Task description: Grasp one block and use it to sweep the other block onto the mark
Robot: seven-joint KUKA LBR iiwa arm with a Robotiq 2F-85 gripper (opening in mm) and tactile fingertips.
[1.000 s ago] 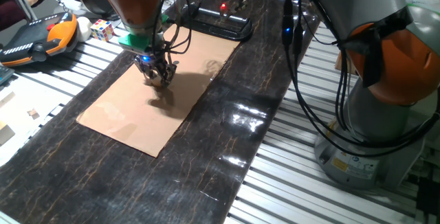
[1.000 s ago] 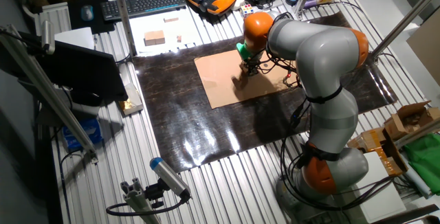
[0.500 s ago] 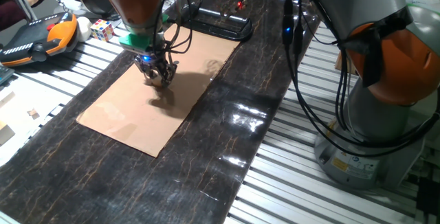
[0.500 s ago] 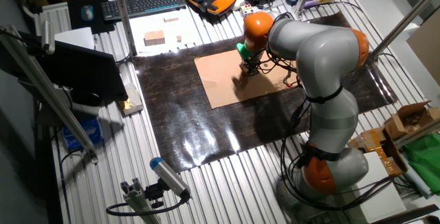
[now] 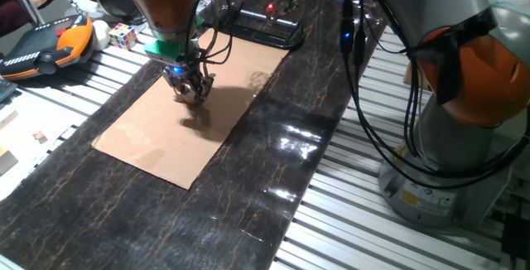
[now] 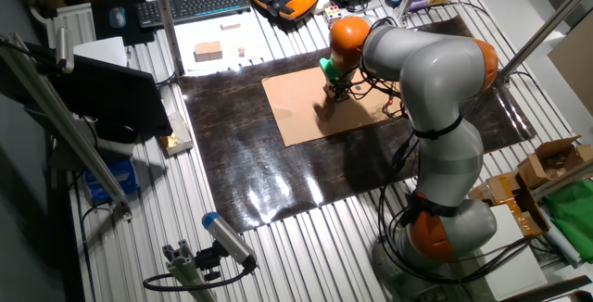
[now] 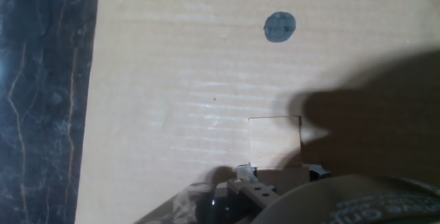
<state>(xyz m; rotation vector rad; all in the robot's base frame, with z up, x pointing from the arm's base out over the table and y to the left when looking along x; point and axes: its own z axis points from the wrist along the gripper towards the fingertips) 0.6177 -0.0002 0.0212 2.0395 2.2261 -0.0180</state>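
Fingers of the gripper point straight down onto the tan cardboard sheet, their tips right at its surface, but from either side of the room I cannot tell whether they are apart or pinched on anything; the dark fingertips and cables hide what lies between them. Looking along the fingers from the hand, a pale square block sits flat on the cardboard, touching or just beside the gripper hardware at the bottom edge, partly inside the arm's shadow. I can see only this one block on the cardboard. Beyond it on the sheet, well apart and with bare cardboard between, is the mark, a small dark round dot. The cardboard lies on a black marbled mat, whose edge shows along the left side of the hand view. From the other side of the table the gripper stands near the middle of the sheet. A colourful puzzle cube rests off the mat beside an orange-and-black teach pendant.
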